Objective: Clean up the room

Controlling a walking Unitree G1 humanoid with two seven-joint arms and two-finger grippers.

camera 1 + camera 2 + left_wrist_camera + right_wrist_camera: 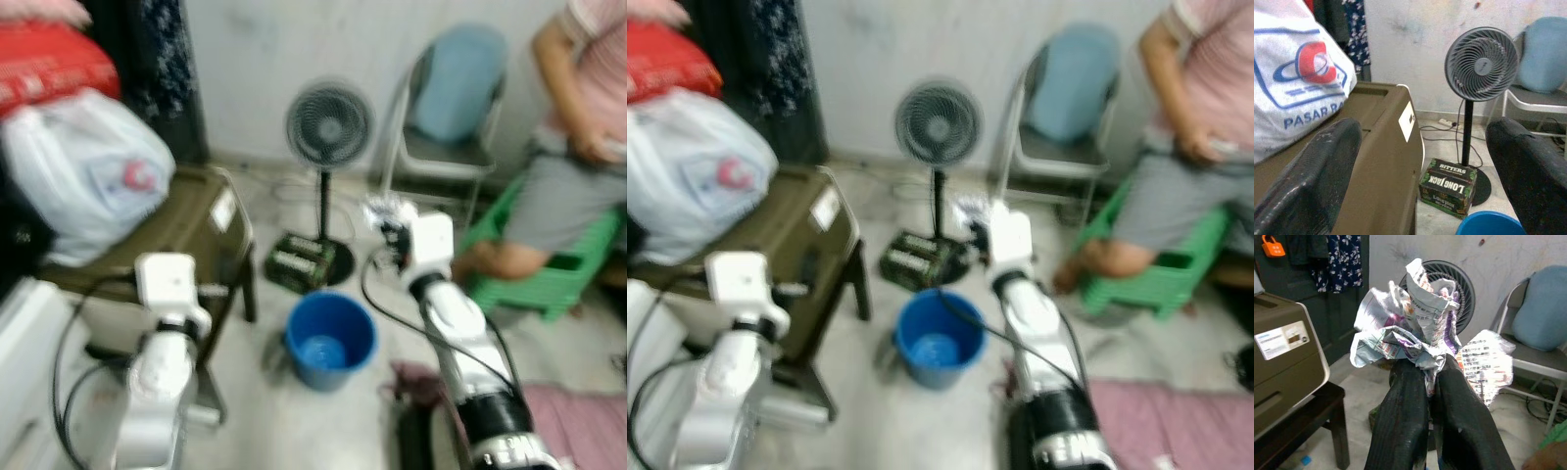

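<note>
Flooring is pale tile against a scuffed white wall. One white plastic bag sits on one brown storage box, which rests on a dark worktop. Left end effector — fingers spread wide, holding nothing — points past the storage box. One green box lies by the base of one standing fan; one blue bucket stands near it. Right end effector is clamped on one crumpled paper wad, held up beyond the bucket. One metal chair follows, then one person seated on one green stool.
</note>
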